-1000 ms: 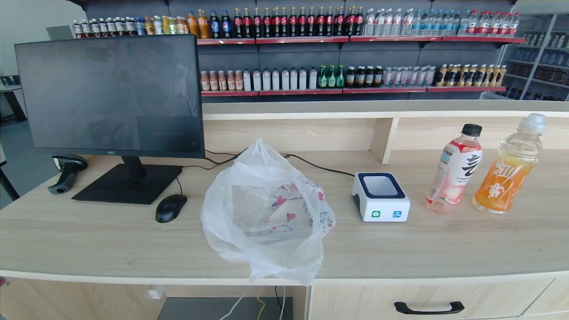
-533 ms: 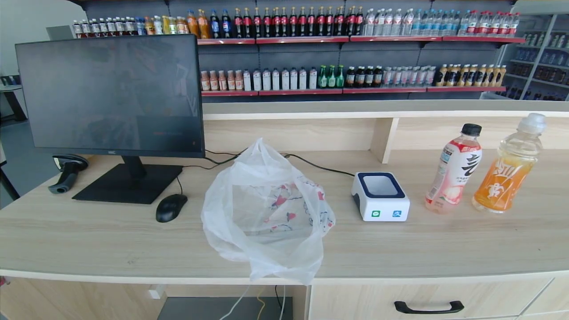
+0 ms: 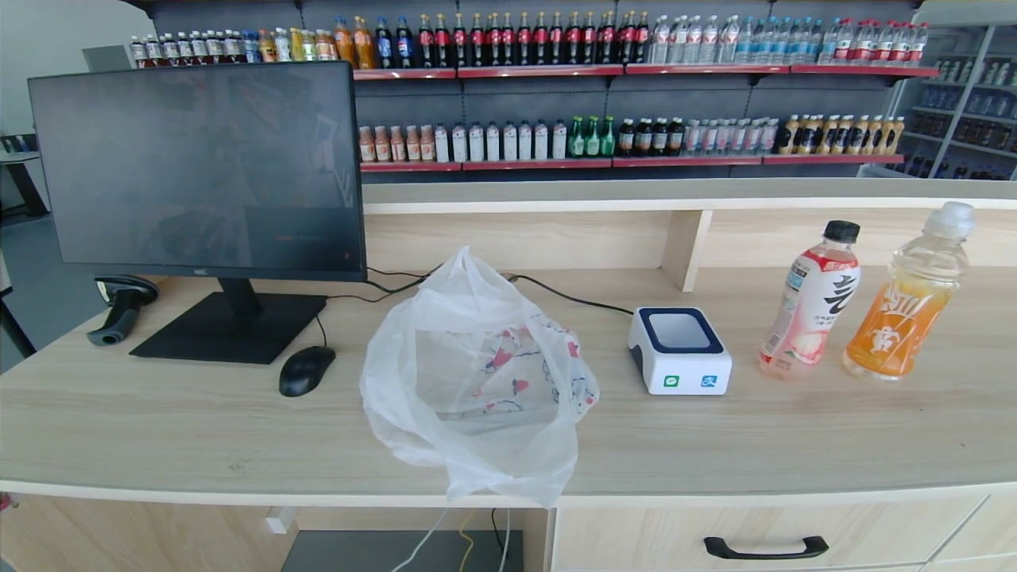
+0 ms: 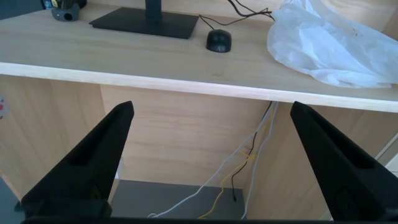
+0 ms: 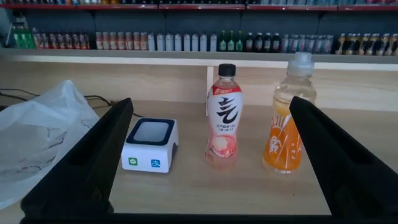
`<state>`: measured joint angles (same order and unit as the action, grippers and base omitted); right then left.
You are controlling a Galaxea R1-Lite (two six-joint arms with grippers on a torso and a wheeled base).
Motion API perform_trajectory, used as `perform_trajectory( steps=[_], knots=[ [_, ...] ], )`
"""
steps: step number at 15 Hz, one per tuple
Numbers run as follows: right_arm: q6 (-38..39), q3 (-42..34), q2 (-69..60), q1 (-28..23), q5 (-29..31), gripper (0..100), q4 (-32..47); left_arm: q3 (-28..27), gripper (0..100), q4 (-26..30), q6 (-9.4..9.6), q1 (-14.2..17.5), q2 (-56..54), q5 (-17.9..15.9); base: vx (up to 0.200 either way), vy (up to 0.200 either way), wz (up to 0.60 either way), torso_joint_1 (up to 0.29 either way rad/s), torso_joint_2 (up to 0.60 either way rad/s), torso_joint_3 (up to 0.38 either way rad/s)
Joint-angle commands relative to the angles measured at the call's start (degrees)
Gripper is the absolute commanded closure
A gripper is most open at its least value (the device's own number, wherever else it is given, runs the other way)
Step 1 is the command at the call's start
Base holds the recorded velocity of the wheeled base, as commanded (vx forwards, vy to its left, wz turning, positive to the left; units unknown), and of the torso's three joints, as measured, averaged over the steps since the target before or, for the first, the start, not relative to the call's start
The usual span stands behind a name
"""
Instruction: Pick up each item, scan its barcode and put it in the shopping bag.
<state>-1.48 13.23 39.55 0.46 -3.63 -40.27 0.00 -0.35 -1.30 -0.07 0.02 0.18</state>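
Jaws of left gripper [image 4: 211, 107] and right gripper [image 5: 211, 102] stand wide apart, empty. Pink bottle [image 3: 810, 306] and orange bottle [image 3: 904, 306] stand upright on counter [image 3: 159, 433], right of scanner [image 3: 680, 352]; shopping bag [image 3: 477, 381] left of it.

Wide-spread fingers [image 4: 93, 162] on left gripper [image 4: 211, 107] and right gripper [image 5: 211, 101] alike

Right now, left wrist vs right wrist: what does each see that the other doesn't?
Left wrist: the monitor stand, the mouse, part of the handheld scanner, and cables hanging under the counter, seen past the open left gripper.
Right wrist: the scanner box, the pink bottle and orange bottle upright beside it, and drink shelves behind, framed by the open right gripper.
Both: the shopping bag and the wooden counter.
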Motion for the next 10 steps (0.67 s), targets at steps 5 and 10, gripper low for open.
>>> perform_trajectory(
  steps=[5, 10],
  knots=[
    [-4.0, 3.0, 50.8, -0.6, -1.8, 0, -49.7, 0.0, 0, 0.0, -0.01, 0.0, 0.0, 0.0, 0.000, 0.000, 0.00, 0.000, 0.00, 0.000],
    [-3.1, 3.5, 56.3, -5.5, -2.1, 0, -49.7, 0.0, 0, 0.0, -0.01, 0.0, 0.0, 0.0, 0.000, 0.000, 0.00, 0.000, 0.00, 0.000]
  ],
)
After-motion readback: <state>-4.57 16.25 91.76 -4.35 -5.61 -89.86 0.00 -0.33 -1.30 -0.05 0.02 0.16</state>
